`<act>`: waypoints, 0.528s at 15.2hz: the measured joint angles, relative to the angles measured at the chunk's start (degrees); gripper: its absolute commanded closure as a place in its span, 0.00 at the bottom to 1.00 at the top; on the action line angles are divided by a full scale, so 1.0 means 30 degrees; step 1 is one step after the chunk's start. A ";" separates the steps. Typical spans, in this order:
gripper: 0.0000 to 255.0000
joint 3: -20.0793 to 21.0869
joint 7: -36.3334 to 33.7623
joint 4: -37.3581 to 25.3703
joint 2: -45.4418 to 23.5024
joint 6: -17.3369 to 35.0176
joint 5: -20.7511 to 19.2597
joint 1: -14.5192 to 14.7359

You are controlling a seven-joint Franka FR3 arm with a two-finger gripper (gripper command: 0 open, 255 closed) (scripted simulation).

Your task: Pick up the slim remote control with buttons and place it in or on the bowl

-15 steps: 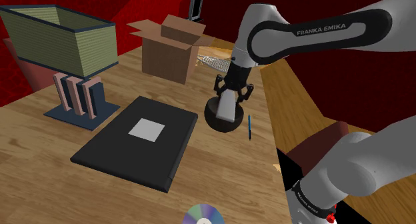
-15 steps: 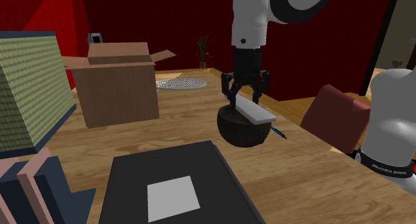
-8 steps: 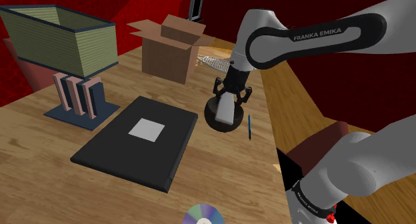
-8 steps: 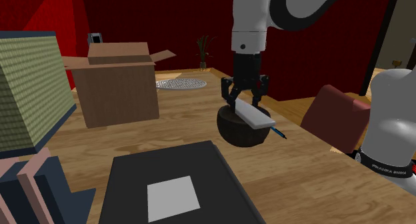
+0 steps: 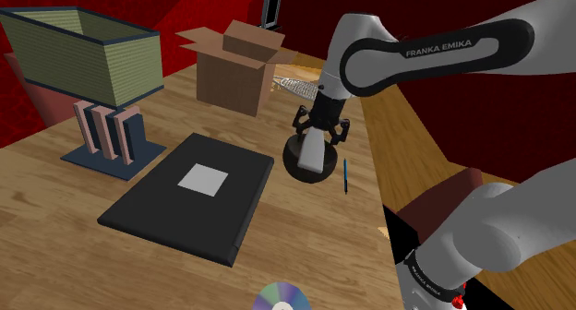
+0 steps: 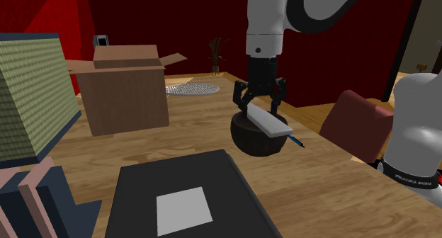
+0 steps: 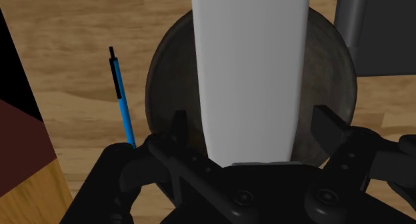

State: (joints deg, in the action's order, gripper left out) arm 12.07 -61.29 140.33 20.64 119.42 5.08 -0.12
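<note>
The slim, plain white remote (image 7: 250,69) lies across the rim of the dark round bowl (image 7: 170,69), one end jutting past the edge. My gripper (image 7: 252,126) hovers right over its near end, open: both fingers stand clear of the remote's sides with a gap on each. From the shoulder view the gripper (image 5: 320,133) points straight down above the remote (image 5: 312,151) and bowl (image 5: 294,168) on the wooden table. In the second exterior view the remote (image 6: 269,121) rests tilted on the bowl (image 6: 255,143) beneath the gripper (image 6: 260,102).
A blue pen (image 5: 345,174) lies just beside the bowl. A black flat slab (image 5: 189,197) with a white square sits toward the shoulder view's left. Behind stands an open cardboard box (image 5: 235,68); a green bin (image 5: 78,54) rests on books; a disc (image 5: 282,299) lies near the front edge.
The gripper came down a little with the remote, then its fingers opened. The remote now rests on the bowl, let go.
</note>
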 measured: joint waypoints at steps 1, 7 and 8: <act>0.00 -0.0026 0.0008 -0.0146 0.0219 -0.0348 0.0020 0.0014; 0.00 -0.0195 0.0051 -0.1779 0.0754 -0.2516 -0.0030 -0.0025; 0.00 -0.0193 0.0044 -0.1821 0.0748 -0.2557 -0.0031 -0.0025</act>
State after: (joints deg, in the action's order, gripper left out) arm 11.49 -61.16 134.87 22.88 111.74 4.99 -0.20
